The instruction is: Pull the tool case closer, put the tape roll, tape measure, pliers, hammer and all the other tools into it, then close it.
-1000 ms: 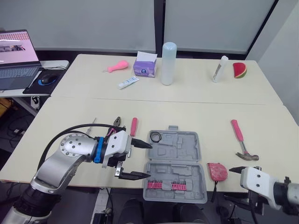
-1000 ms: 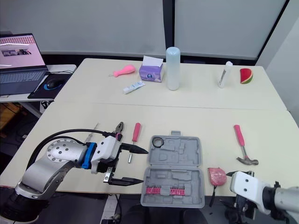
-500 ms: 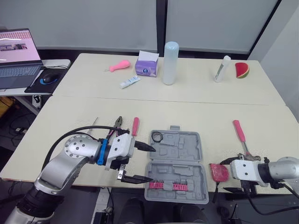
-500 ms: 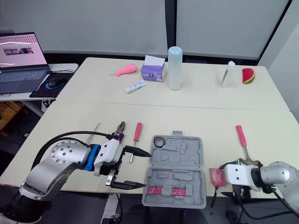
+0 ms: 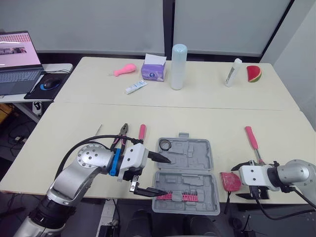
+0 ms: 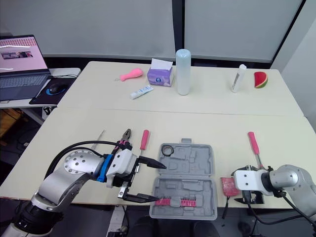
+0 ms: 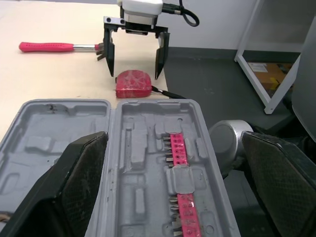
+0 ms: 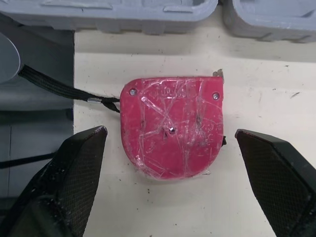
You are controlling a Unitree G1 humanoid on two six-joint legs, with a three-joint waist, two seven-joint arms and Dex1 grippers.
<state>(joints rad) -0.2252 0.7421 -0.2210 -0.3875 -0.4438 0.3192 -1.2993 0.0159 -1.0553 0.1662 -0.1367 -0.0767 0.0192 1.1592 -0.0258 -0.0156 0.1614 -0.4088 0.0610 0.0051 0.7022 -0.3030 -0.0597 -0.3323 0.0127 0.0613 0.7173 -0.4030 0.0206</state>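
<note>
Left eye view: a laptop sits at the far left on a side desk. On the near table, the pliers and a red-handled screwdriver lie side by side just left of the tool case.

The left gripper reaches in from the left with its 2 fingers spread wide and holds nothing. 1 fingertip lies over the left edge of the case's far half and the other over the near half's left corner; I cannot tell whether either touches the plastic.

The case lies open and flat near the table's front edge, with its 2 grey halves hinged across the middle. The tape roll sits in the far-left corner of the far half. A pink strip of bits runs along the near half.

Just right of the case, the red tape measure lies flat on the table near the front edge, its black strap trailing over that edge. The right gripper comes in from the right, also wide open and empty. In the right wrist view its fingers stand on either side of the tape measure, clear of it.

The hammer, with its pink handle, lies just beyond that gripper, head toward the near edge. On the far table stand a tissue box and a tall white bottle.
</note>
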